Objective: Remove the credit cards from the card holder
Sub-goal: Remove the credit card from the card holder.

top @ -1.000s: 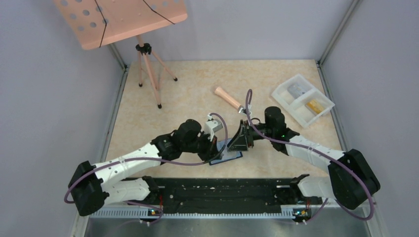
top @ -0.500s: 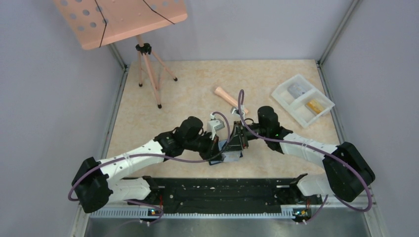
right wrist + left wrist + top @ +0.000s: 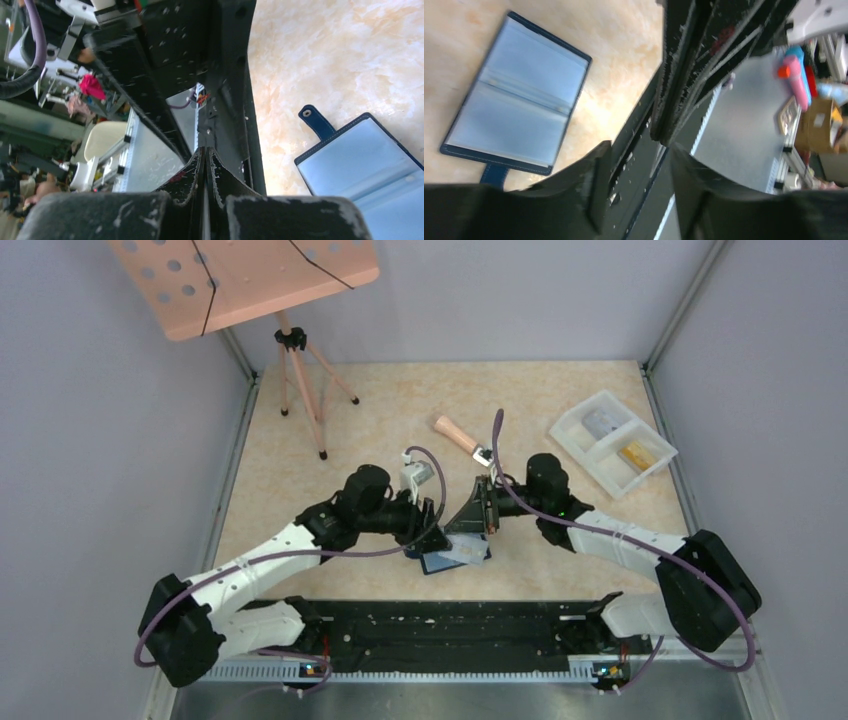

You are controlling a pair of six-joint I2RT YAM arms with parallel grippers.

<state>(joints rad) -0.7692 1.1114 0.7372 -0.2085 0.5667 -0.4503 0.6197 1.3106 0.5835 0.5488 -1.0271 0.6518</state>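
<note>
Left gripper (image 3: 638, 165): fingers are parted, with a thin card's edge seen between them. It is held well above the table, over the card holder (image 3: 519, 95).

Right gripper (image 3: 205, 157): fingers are pressed tight together. Whether a card edge is pinched there cannot be told.

The card holder is laid open flat on the table (image 3: 380, 410), pale blue pockets upward, tab (image 3: 314, 119) sticking out. Pocket contents cannot be made out.

The white tray (image 3: 615, 440) is set well apart, far right. A grey card (image 3: 599, 422) is seen in one compartment, a tan-gold card (image 3: 636, 454) in the other.
</note>
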